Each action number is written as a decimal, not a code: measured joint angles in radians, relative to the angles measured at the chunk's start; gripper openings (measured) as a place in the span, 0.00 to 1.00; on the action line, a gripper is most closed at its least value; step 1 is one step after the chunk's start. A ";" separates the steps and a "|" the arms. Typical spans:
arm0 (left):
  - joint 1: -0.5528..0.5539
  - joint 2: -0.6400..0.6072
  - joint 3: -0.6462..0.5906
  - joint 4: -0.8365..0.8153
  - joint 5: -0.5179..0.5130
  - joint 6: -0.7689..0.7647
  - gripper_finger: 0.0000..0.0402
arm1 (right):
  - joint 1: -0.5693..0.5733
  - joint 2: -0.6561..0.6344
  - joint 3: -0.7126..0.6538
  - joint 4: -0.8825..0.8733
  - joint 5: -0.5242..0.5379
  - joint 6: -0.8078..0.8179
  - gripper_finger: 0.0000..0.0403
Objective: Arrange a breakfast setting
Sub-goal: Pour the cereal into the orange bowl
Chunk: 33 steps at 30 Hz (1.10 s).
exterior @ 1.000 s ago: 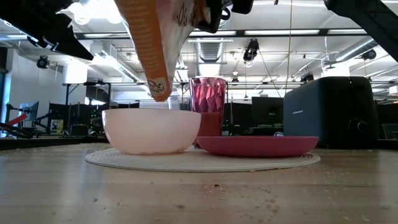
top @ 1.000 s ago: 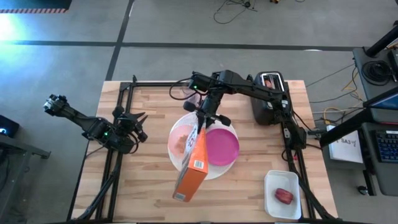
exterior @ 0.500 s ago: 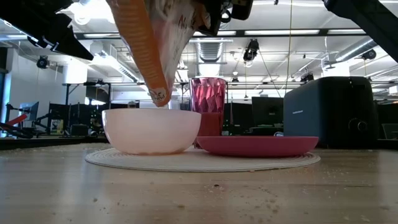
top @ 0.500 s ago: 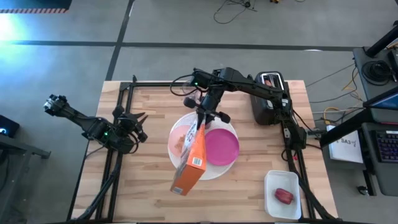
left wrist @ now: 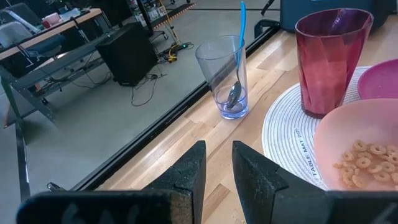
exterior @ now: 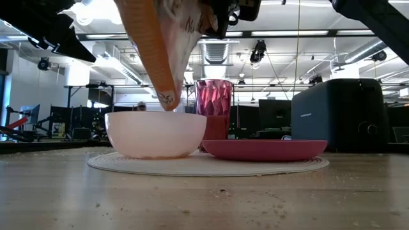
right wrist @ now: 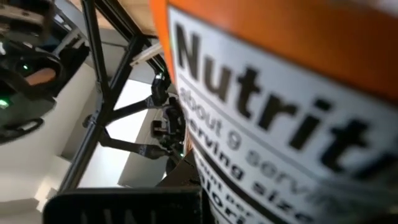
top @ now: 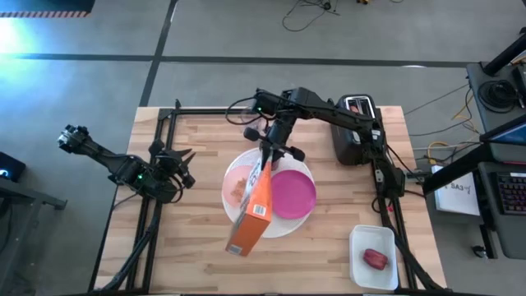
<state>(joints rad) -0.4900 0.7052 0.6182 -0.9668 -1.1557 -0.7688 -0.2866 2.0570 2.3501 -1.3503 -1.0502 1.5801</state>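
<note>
Tilting an orange cereal box (top: 251, 212) over our pale pink bowl (top: 239, 186), the right gripper (top: 268, 154) clenches it; the left gripper (top: 186, 167), slightly parted, holds nothing near the table's left edge.

Pale wooden table (top: 189, 238), glossy orange cardboard cereal box (top: 251, 215), translucent faceted plastic pink cup (left wrist: 331, 59), clear tumbler (left wrist: 225, 76).

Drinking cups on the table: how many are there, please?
2. The pink translucent faceted cup stands on the white round woven placemat behind the bowl; the clear plastic tumbler, holding a spoon, stands beside it on the wood.
</note>
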 joint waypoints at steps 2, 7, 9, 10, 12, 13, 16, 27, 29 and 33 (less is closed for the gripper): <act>0.000 0.000 0.000 0.000 0.000 0.000 0.15 | -0.001 0.000 0.000 -0.001 -0.010 0.002 0.02; 0.000 0.000 0.000 0.000 0.001 0.000 0.15 | 0.003 0.001 0.000 -0.005 -0.029 -0.002 0.02; 0.000 0.000 0.000 0.000 0.001 0.000 0.15 | 0.002 0.001 0.000 -0.005 -0.020 -0.003 0.02; 0.000 0.000 0.000 0.000 0.001 0.000 0.15 | 0.002 0.001 0.000 -0.006 -0.020 -0.003 0.02; 0.000 0.000 0.000 0.000 0.002 0.000 0.15 | 0.002 0.001 0.000 -0.004 -0.008 -0.004 0.02; 0.000 0.000 0.000 0.000 0.002 0.000 0.15 | 0.003 0.001 0.000 -0.004 -0.018 -0.002 0.02; 0.000 0.000 0.000 0.000 0.002 0.000 0.15 | 0.003 0.001 0.000 -0.003 -0.011 -0.005 0.02; 0.000 0.000 0.000 0.000 0.010 0.000 0.15 | 0.003 0.001 0.000 -0.005 -0.016 0.006 0.02; 0.000 0.000 0.000 0.000 0.010 0.000 0.15 | 0.002 0.001 0.000 -0.006 -0.022 0.014 0.02; 0.000 0.000 0.000 -0.001 0.015 0.000 0.15 | 0.008 0.002 0.000 -0.005 -0.008 0.016 0.02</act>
<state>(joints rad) -0.4904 0.7052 0.6182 -0.9676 -1.1404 -0.7685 -0.2790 2.0586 2.3505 -1.3556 -1.0584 1.5963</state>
